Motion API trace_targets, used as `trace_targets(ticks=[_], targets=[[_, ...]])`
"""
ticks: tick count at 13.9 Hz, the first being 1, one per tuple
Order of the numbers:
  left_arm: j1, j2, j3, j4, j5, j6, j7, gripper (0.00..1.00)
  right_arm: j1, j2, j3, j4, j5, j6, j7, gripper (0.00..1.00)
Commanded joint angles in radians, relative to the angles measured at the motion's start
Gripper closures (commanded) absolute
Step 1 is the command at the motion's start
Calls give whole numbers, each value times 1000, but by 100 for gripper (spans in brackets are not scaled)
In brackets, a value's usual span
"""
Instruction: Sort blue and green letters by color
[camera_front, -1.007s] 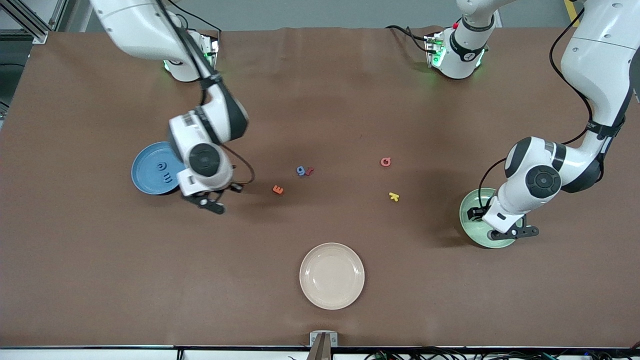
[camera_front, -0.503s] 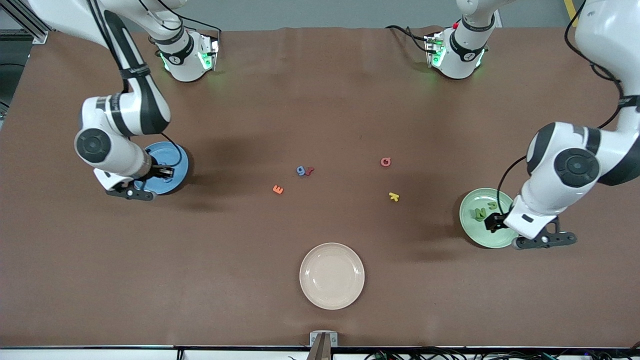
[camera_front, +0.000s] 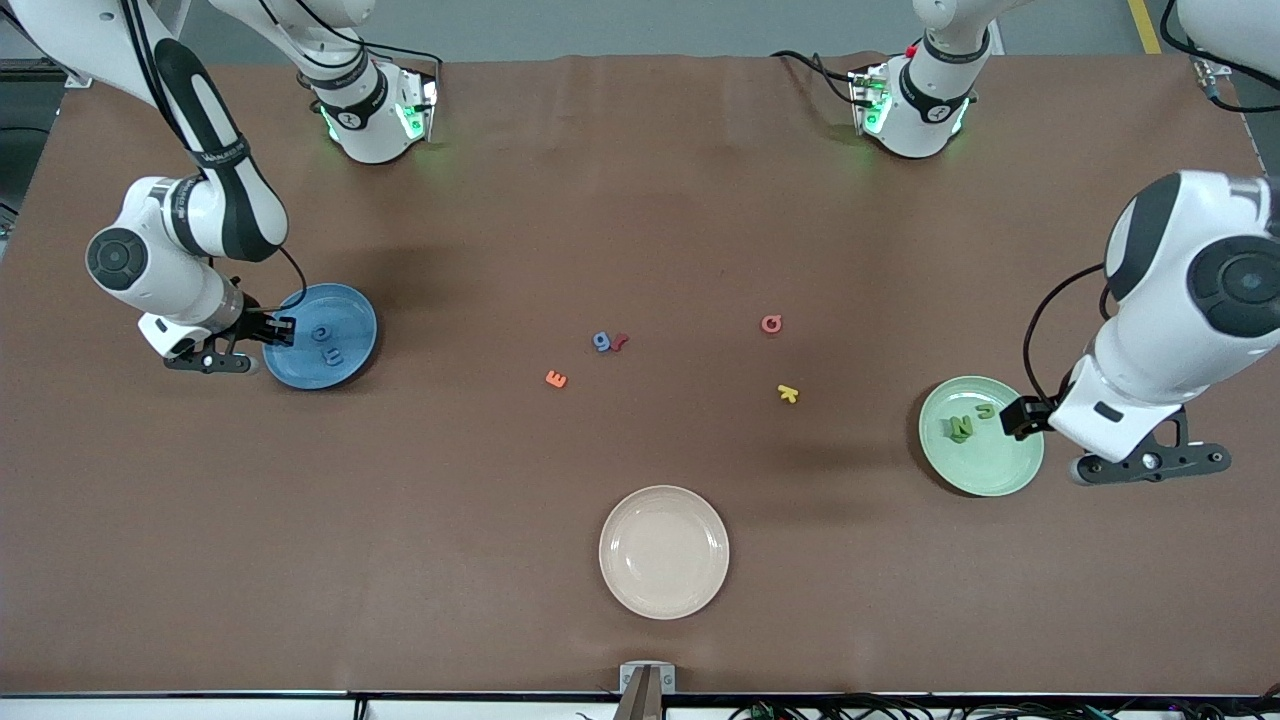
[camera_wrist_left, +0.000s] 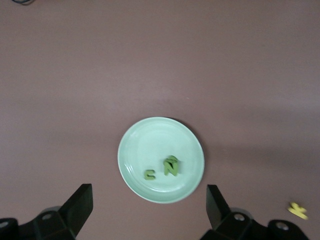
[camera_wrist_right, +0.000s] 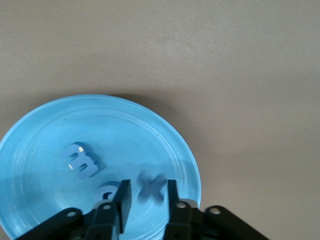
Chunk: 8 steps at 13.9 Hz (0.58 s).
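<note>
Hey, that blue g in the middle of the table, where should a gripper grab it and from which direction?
Come straight down on the blue g, which lies flat. The dark red letter crowds its side toward the left arm's end, so place the fingers on its nearer and farther edges.

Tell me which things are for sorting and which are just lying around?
For the job: blue letters in blue plate, green letters in green plate, loose blue g, right gripper over blue plate, left gripper by green plate.
Just lying about: orange E, dark red letter, pink Q, yellow k, beige plate.
</note>
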Motion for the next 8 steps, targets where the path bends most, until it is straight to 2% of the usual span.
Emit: trace_targets(ticks=[1,3,5,8], targets=[[-13,-100,31,17,-115,-49,37,0,-10,-11,24,-10,-9,5,1,0],[-129,-186,200,18,-244,-94,87,0,2,-15,29,-5,-7,-1,12,0],[-189,-258,328,14,-371,-123,173,0,46,-23,30,16,0,-29,50,0],[-330,-344,518,-1,-452,-221,256,0,184,-35,44,77,89,-136,226,0]])
